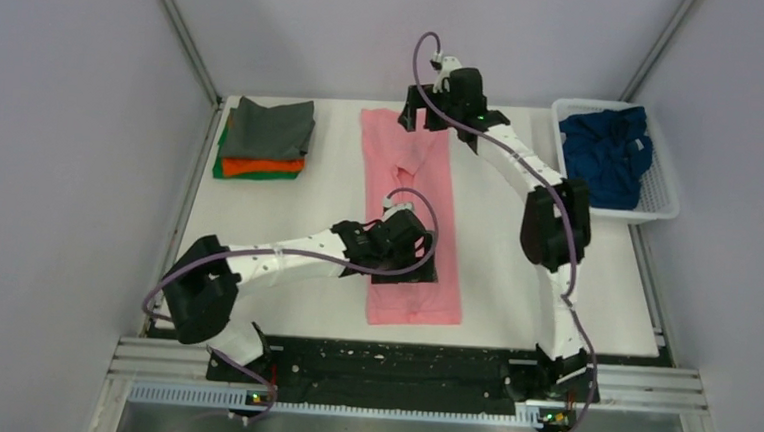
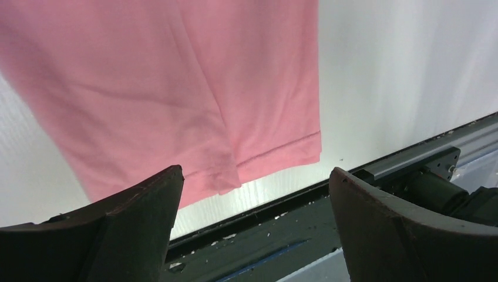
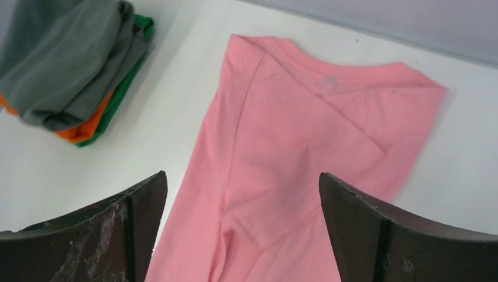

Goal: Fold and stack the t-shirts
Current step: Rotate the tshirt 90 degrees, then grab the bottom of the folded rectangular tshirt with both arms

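A pink t-shirt (image 1: 426, 169) (image 2: 176, 88) (image 3: 305, 135) lies flat as a long narrow strip down the middle of the table, sleeves folded in, collar at the far end. My left gripper (image 1: 405, 263) (image 2: 255, 173) hovers open above its near part, with the hem showing between the fingers and nothing held. Over the collar end my right gripper (image 1: 416, 118) (image 3: 242, 176) hangs open and empty above the cloth. At the back left stands a folded stack: dark grey t-shirt (image 1: 268, 127) (image 3: 64, 64) on top, orange (image 1: 261, 167) (image 3: 82, 132) under it, green (image 1: 250, 175) (image 3: 117, 100) at the bottom.
A white lattice basket (image 1: 663, 198) at the back right holds a crumpled navy blue t-shirt (image 1: 607, 155). The white table (image 1: 514, 284) ends at a dark rail (image 2: 282, 235) along the near edge. Grey walls close in both sides and the back.
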`<state>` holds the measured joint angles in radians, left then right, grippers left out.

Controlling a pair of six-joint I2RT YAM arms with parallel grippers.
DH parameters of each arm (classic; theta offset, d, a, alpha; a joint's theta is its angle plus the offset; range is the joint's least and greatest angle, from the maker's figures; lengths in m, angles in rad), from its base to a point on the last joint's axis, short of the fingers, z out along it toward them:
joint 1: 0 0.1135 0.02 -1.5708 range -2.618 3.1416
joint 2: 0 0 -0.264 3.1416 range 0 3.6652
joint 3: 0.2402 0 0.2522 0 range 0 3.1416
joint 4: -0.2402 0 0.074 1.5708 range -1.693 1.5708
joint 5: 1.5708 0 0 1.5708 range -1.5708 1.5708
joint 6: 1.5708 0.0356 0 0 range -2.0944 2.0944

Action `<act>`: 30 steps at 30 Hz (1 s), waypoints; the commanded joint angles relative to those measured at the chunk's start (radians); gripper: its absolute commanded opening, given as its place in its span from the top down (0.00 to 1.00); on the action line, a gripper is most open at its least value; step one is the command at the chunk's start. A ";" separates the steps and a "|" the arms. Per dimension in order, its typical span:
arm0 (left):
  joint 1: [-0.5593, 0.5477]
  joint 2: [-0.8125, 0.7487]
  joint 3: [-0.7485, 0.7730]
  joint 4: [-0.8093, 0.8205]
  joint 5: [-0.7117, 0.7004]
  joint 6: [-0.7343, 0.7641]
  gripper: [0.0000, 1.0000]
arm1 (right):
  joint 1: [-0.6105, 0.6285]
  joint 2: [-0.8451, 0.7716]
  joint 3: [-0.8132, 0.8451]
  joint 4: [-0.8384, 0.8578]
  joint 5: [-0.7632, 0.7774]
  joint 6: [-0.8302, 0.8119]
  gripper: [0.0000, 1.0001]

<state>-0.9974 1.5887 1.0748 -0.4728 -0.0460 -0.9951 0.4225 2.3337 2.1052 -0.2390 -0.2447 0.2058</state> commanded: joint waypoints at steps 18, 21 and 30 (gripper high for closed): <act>-0.009 -0.239 -0.415 0.029 -0.022 -0.096 0.42 | 0.130 -1.068 -1.334 0.024 0.221 0.353 0.01; -0.015 -0.237 -0.427 0.037 -0.011 -0.096 0.51 | 0.140 -1.109 -1.365 -0.030 0.279 0.353 0.01; -0.018 -0.193 -0.439 0.057 -0.016 -0.125 0.93 | 0.167 -1.252 -1.509 -0.139 0.194 0.353 0.02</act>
<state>-1.0092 1.3689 0.6456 -0.4320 -0.0509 -1.1046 0.5587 1.1515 0.6529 -0.3008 0.0040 0.5480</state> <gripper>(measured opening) 0.170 0.983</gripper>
